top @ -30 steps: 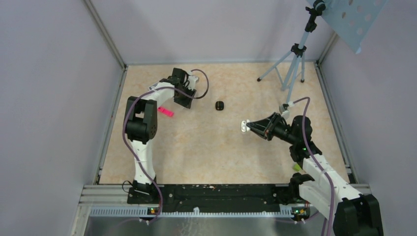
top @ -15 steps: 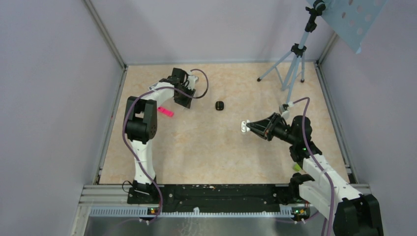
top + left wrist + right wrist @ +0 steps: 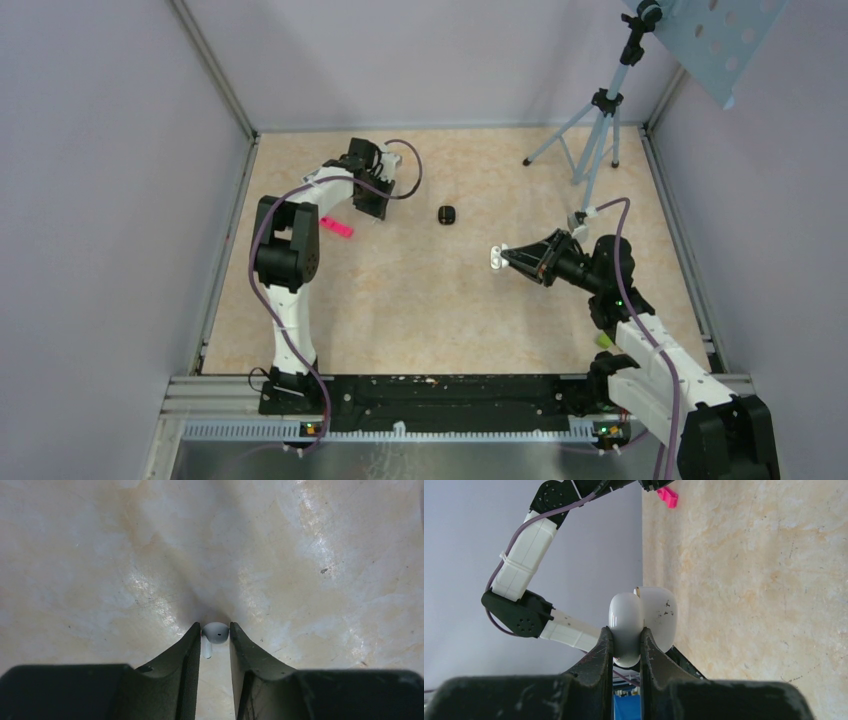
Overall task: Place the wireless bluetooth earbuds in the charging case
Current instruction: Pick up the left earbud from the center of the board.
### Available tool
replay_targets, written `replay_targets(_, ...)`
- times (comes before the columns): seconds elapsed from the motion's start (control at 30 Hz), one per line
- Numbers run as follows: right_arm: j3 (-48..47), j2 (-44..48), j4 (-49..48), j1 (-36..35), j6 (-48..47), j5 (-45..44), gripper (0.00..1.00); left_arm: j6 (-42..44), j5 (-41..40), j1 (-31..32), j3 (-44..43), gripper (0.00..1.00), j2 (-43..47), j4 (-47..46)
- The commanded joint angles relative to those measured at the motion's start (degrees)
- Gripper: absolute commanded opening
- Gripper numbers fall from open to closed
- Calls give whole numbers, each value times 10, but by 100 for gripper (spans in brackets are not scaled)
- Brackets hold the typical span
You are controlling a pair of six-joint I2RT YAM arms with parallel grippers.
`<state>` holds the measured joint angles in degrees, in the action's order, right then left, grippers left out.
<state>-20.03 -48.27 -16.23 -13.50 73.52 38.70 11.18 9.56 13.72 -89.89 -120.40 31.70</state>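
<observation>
- The earbud (image 3: 215,632) looked like smooth, glossy white plastic.
- The charging case (image 3: 651,615) was glossy white plastic, scuffed.
- The table (image 3: 310,555) showed a marbled, faintly shiny, scratched top.

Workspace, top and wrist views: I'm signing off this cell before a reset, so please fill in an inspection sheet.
Surface: beige marbled table, lightly scuffed.
Job's things: white earbud on the table; white case in the right tool.
Clutter: pink block; small black item, kind unclear.
Tools: left tool is part open around the earbud; right tool is shut on the case.
Cables: purple cables run along both arms.
Surroundings: tripod at the far right; lilac walls.
</observation>
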Motion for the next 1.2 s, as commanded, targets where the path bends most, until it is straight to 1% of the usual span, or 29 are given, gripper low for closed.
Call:
replay_targets(0.0, -24, 3, -23, -7, -1, 2, 0, -13, 0, -1, 6, 34, -6, 33)
replay_targets(0.07, -24, 3, -24, -7, -2, 2, 0, -14, -1, -1, 6, 34, -3, 32)
replay_targets(0.23, -23, 3, -25, -7, -1, 3, 0, -20, 1, -1, 2, 31, -4, 39)
replay_targets(0.3, -23, 3, -26, -7, -1, 3, 0, -22, 1, -1, 3, 25, -4, 42)
replay_targets(0.37, -23, 3, -26, -7, -1, 4, 0, -24, 2, 0, 3, 22, -5, 46)
replay_targets(0.47, -22, 3, -27, -7, -2, 4, 0, -30, 1, 1, 3, 22, -1, 48)
replay_targets(0.53, -22, 3, -27, -7, -1, 4, 0, -34, 0, 2, 2, 30, 4, 49)
replay_targets(0.6, -22, 2, -27, -7, -1, 5, 0, -37, -1, 3, 0, 34, 6, 53)
replay_targets(0.67, -21, 3, -28, -7, 0, 5, 0, -37, -4, 3, -3, 34, 5, 58)
replay_targets(0.87, -19, 7, -28, -7, 0, 5, 0, -28, -5, 5, -4, 30, -2, 67)
replay_targets(0.97, -19, 8, -27, -7, 0, 5, 0, -27, -13, 8, -4, 36, -2, 70)
replay_targets(1.0, -20, 8, -27, -7, 0, 5, 0, -27, -13, 8, -4, 36, -1, 70)
replay_targets(1.07, -20, 8, -26, -7, 0, 5, 0, -27, -12, 9, -4, 35, -1, 70)
replay_targets(1.17, -20, 8, -26, -7, 0, 5, 0, -29, -13, 10, -4, 26, -3, 70)
